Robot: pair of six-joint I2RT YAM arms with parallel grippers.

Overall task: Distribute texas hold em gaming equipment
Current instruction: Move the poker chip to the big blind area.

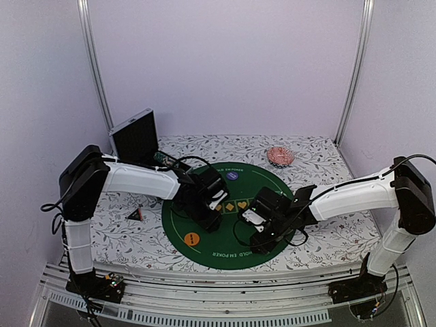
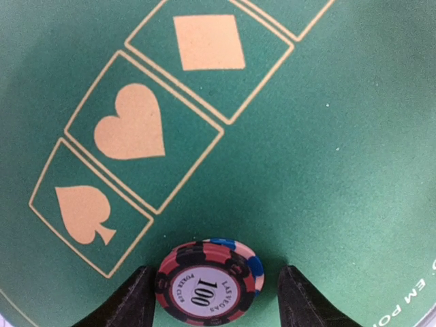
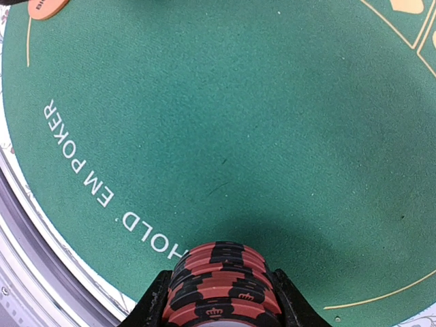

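Now, your left gripper point(image 2: 216, 293) has its jaws apart around a short chip stack point(image 2: 208, 283), which rests on the green mat point(image 2: 327, 170) just beside the spade box point(image 2: 85, 211), likely one player's share. Its top chip is red and black, marked 100. Your right gripper point(image 3: 219, 296) is clamped on a taller red-and-black stack point(image 3: 219, 283) near the mat's lettered edge, probably for another seat

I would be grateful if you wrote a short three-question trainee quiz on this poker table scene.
1. True or false: the right gripper grips a red-and-black chip stack.
2. The top chip between the fingers of the left gripper reads: A 25, B 100, C 500?
3. Fill in: the orange disc lies on the green ___.
Key: 1 true; 2 B; 3 mat.
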